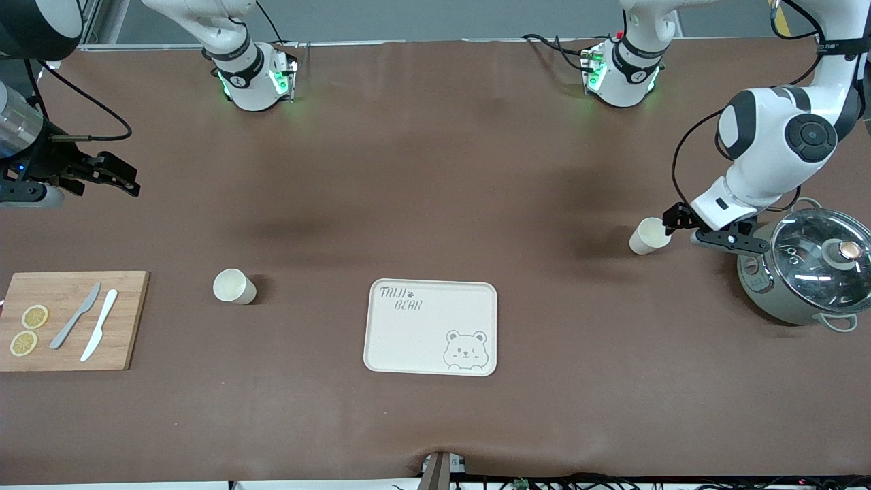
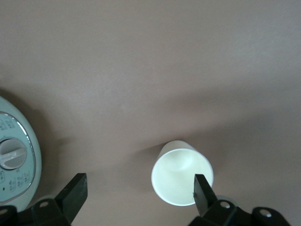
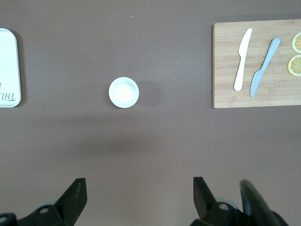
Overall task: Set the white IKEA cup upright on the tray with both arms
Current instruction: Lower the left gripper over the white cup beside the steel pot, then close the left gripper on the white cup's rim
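Note:
Two white cups show. One cup (image 1: pixel 650 236) (image 2: pixel 182 178) stands upright near the left arm's end of the table, mouth up. My left gripper (image 1: pixel 684 228) (image 2: pixel 139 188) is open and still well above it, one fingertip (image 2: pixel 201 188) overlapping the rim in the wrist view. The other cup (image 1: pixel 234 286) (image 3: pixel 123 92) stands upright between the tray and the cutting board. The cream tray (image 1: pixel 422 333) (image 3: pixel 8 66) with bear drawing lies flat mid-table with nothing on it. My right gripper (image 1: pixel 126 178) (image 3: pixel 138 188) hangs open and holds nothing, high over the right arm's end of the table.
A wooden cutting board (image 1: pixel 129 320) (image 3: pixel 225 61) with two knives and lemon slices lies at the right arm's end. A grey cooker with a glass lid (image 1: pixel 810 272) (image 2: pixel 14 160) stands right beside the left gripper at the left arm's end.

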You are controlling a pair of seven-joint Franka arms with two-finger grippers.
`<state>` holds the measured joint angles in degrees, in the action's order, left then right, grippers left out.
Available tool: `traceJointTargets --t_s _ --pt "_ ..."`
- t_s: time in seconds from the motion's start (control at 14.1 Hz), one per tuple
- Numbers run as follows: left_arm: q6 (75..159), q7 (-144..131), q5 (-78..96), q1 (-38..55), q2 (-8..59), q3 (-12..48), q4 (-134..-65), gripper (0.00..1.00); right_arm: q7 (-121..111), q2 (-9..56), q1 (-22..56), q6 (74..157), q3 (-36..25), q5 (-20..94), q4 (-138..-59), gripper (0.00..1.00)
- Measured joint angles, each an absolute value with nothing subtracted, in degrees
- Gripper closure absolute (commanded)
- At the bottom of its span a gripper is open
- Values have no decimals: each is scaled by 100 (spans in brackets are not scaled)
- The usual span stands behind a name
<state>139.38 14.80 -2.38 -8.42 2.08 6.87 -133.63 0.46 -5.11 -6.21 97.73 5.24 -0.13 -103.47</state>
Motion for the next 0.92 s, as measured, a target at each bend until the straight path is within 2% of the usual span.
traceJointTargets --t_s 0.43,0.92 --pt "14815 1675 -238 -1030 307 687 -13956 0 46 -466 -620 9773 527 -13 -10343 0" --pt "15551 1788 -238 -1107 631 687 -14237 0 46 -460 -616 9773 529 -13 -10342 0"
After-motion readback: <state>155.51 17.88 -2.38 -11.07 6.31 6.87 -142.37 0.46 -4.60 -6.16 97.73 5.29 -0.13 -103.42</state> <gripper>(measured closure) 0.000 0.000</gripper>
